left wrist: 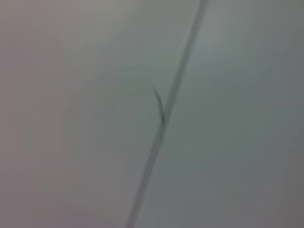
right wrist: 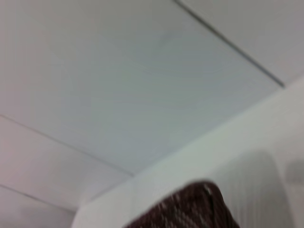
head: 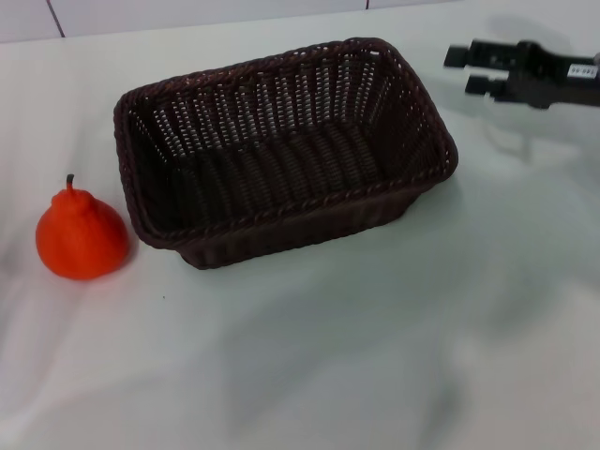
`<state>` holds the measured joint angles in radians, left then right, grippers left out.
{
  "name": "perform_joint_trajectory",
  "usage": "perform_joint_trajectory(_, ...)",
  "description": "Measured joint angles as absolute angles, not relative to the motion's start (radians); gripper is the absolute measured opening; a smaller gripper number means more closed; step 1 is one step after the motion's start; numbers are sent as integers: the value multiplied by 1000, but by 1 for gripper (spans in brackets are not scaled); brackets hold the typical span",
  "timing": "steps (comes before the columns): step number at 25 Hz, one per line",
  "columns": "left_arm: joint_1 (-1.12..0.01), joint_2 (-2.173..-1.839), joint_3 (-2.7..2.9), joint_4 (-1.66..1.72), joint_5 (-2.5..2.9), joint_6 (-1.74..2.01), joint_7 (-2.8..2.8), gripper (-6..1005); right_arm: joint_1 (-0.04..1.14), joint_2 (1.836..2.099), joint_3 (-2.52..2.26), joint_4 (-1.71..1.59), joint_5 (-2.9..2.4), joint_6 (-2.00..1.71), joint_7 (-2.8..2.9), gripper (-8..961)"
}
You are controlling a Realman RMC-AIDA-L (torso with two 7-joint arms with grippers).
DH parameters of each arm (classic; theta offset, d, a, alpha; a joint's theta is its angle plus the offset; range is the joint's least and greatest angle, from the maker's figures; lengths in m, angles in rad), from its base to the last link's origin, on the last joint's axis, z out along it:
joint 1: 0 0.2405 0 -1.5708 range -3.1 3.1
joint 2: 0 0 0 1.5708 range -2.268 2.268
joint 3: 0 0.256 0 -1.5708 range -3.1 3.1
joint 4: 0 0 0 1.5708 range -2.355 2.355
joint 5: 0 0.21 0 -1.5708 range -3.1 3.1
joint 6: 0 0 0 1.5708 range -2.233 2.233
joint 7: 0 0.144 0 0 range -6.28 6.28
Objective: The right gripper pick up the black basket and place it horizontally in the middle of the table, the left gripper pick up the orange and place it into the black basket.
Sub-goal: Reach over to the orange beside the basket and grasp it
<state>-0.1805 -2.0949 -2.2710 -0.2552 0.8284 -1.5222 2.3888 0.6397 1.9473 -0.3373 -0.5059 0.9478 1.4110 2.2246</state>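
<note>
The black basket [head: 281, 150] stands upright on the white table [head: 375, 356], its long side lying across the head view, a little tilted. It is empty. The orange [head: 81, 234] sits on the table just left of the basket, apart from it, stem up. My right gripper [head: 461, 71] hovers to the right of the basket's far right corner, open and empty, fingers pointing towards the basket. A corner of the basket's rim [right wrist: 190, 209] shows in the right wrist view. My left gripper is out of view; its wrist view shows only a grey surface with a dark line.
A tiled wall [head: 187, 14] runs behind the table's far edge. The table's front half lies in front of the basket, with soft shadows on it.
</note>
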Motion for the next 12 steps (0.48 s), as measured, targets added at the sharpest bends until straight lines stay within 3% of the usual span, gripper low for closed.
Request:
perform_joint_trajectory(2, -174, -2067, -2221, -256, 858, -1504, 2362, 898, 633, 1943, -337, -509, 1001, 1406, 2187, 821)
perform_joint_trajectory(6, -173, -2022, -2162, -254, 947, -1451, 2286, 887, 623, 1949, -337, -514, 1104, 1361, 2114, 822)
perform_joint_trajectory(12, -198, -2004, -2155, -259, 1099, -1380, 2204, 872, 625, 1954, -342, -507, 1184, 1302, 2060, 813)
